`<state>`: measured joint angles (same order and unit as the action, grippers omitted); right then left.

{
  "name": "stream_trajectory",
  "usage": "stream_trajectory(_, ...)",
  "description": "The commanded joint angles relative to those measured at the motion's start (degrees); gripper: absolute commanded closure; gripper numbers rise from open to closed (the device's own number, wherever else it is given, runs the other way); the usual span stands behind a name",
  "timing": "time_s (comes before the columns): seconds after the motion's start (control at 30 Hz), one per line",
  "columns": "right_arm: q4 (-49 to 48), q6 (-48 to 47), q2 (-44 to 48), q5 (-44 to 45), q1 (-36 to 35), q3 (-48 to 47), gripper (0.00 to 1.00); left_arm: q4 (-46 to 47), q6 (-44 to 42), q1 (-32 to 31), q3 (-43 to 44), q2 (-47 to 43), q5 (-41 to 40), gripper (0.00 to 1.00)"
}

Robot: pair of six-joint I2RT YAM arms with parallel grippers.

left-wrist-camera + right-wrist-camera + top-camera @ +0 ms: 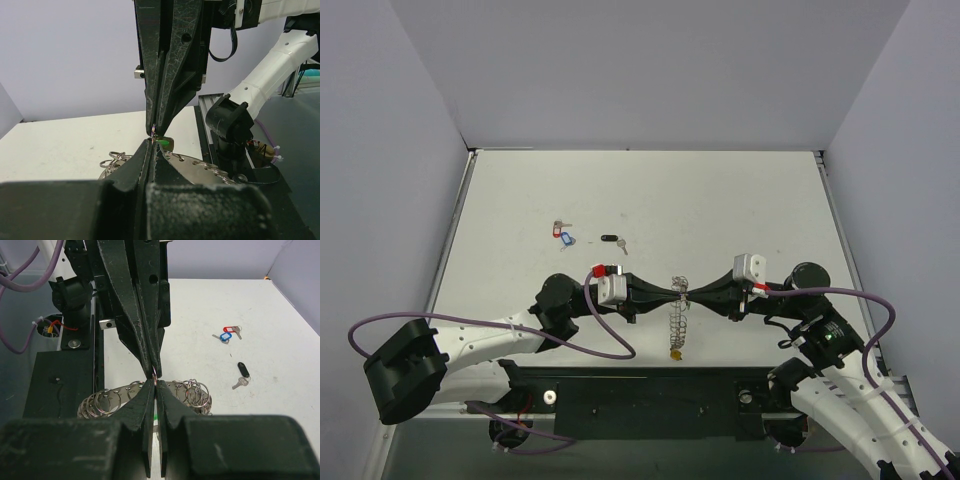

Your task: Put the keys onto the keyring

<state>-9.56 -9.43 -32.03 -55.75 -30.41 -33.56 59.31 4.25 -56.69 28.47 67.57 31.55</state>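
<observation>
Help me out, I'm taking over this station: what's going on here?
The left gripper and right gripper meet tip to tip over the table, both shut. They seem to be pinching one small loop at the top of the keyring between them. A red and blue tagged pair of keys and a black tagged key lie loose on the table farther back, untouched.

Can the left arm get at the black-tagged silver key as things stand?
Probably not yet: the left gripper is shut, apparently on a loop of the large silvery keyring, tip to tip with the right gripper. Otherwise nothing blocks the black-tagged key.
</observation>
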Motion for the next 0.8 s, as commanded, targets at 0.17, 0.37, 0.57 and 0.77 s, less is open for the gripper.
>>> stream_trajectory(0.17, -4.1, -0.4, -0.7, -0.4, -0.6, -2.2, 1.0, -0.2, -1.0, -1.3, 3.7, 0.5, 1.8, 1.0)
stream_trajectory(0.37, -4.0, -0.3, -0.7, -0.2, -0.6, -2.2, 1.0, -0.9, -1.3, -1.5, 3.9, 0.5, 2.0, 1.0)
stream_trajectory(0.57, -4.0, -0.3, -0.7, -0.2, -0.6, -2.2, 1.0, -1.4, -1.7, -1.6, 4.0, 0.6, 2.1, 1.0)
stream_trajectory(0.77, -4.0, -0.2, -0.6, -0.2, -0.6, -2.2, 1.0, -2.0, -1.8, -1.6, 4.1, 0.7, 2.0, 1.0)
